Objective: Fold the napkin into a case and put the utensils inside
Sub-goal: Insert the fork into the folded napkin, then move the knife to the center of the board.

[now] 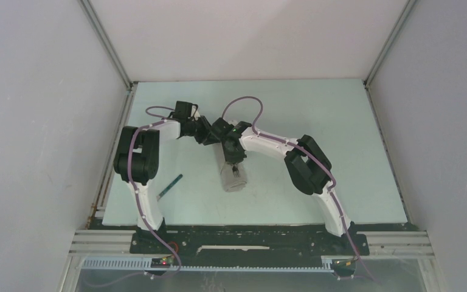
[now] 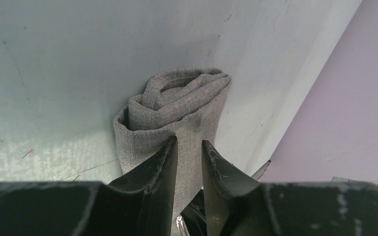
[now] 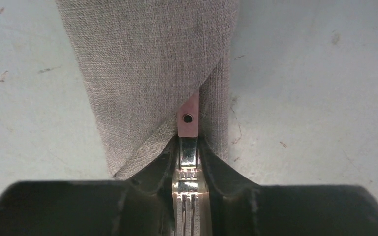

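The light grey napkin [image 1: 231, 175] lies mid-table, folded into a narrow case. In the left wrist view it [image 2: 177, 105] looks loosely rolled, with open folds at its far end. My left gripper [image 2: 189, 143] is slightly open over the cloth; in the top view it [image 1: 210, 136] is at the case's far end. My right gripper [image 3: 188, 140] is shut on the silver fork [image 3: 187, 147], whose holed handle tip rests on the cloth beside a diagonal flap. From above, the fork [image 1: 236, 173] lies over the case, just below my right gripper [image 1: 235, 162]. The green-handled utensil [image 1: 171, 185] lies apart, to the left.
The pale table [image 1: 340, 158] is walled in by white panels on the left, back and right. A black rail [image 1: 243, 234] with both arm bases runs along the near edge. The left arm's elbow [image 1: 137, 155] stands just above the green-handled utensil.
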Controlling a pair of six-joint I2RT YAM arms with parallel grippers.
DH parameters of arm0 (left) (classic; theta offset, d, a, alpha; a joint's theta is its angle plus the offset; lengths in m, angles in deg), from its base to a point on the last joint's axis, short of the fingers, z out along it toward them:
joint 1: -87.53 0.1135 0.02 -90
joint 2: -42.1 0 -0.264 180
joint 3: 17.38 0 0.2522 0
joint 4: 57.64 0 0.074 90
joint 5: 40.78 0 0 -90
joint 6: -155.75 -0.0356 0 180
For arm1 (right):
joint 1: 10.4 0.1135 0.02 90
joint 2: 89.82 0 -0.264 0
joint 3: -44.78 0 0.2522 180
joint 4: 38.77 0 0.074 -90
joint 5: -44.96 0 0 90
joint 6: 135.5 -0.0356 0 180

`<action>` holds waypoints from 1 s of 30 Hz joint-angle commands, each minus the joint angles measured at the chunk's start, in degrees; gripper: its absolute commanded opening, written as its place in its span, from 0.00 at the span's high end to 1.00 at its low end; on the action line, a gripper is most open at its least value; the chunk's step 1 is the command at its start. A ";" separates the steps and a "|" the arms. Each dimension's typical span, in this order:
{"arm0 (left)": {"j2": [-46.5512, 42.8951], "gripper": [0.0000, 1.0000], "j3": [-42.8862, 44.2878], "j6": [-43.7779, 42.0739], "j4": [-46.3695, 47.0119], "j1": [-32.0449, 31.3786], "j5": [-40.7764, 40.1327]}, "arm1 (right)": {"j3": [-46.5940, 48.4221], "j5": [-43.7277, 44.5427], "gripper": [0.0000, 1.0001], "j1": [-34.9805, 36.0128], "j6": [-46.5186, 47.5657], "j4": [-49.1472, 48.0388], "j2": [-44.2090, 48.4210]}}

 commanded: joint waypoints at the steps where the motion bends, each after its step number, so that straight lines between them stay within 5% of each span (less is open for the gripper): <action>1: 0.36 0.69 1.35 -1.32 -0.09 -0.14 0.14 | 3.24 5.52 0.73 1.00 2.93 3.81 0.08; 10: -1.90 0.67 1.22 -2.41 -0.65 -0.13 0.27 | 4.70 6.17 0.62 1.68 3.20 6.80 1.62; 15: -14.57 0.46 0.03 -10.51 -5.73 -0.01 -7.30 | 3.63 6.20 0.50 3.90 3.89 9.30 9.11; 20: -33.22 0.25 -7.83 -18.34 -12.82 0.77 -18.30 | -14.74 -0.25 0.37 2.76 5.25 0.45 25.90; 23: -44.06 0.01 -12.68 -22.97 -18.74 0.73 -26.14 | -27.00 -8.90 0.35 -0.78 5.62 -8.44 35.72; 27: -49.04 0.00 -14.22 -25.41 -30.82 0.49 -38.94 | -34.43 -13.74 0.36 -1.80 9.23 -13.34 42.73; 30: -44.15 0.03 -11.59 -25.10 -41.90 0.25 -45.17 | -38.98 -16.84 0.36 -1.85 11.18 -17.60 46.88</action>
